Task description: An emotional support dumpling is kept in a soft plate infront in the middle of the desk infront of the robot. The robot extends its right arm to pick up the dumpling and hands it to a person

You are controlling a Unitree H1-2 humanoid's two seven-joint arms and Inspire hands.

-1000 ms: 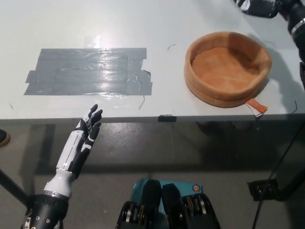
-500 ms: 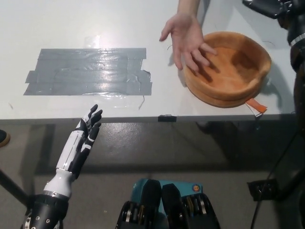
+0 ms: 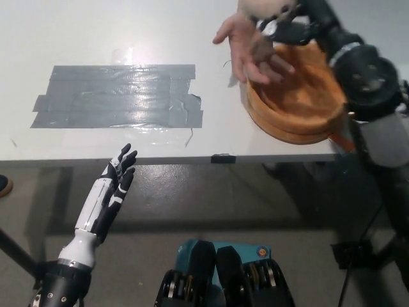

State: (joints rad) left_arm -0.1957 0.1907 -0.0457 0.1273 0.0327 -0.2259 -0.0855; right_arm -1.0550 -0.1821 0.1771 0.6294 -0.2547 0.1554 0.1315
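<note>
Right hand (image 3: 281, 25) grips the dumpling (image 3: 265, 7), directly above a person's open palm (image 3: 252, 48); soft plate (image 3: 300, 121) beneath. Left hand (image 3: 118, 173) idle, fingers spread.

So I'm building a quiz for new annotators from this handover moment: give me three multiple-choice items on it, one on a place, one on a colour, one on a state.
1. Where is the person's hand?
A. Over the far rim of the soft plate
B. On the grey tape patch
C. Under the desk

2. What colour is the soft plate?
A. Blue
B. Orange-brown
C. White

3. How is the robot's left hand?
A. Shut on the dumpling
B. Flat on the tape
C. Open, at the desk's near edge

Key: 1 A, the palm lies open above the plate's rim, next to the right hand. 2 B, its padded wall is orange-brown. 3 C, its fingers are spread and hold nothing.
</note>
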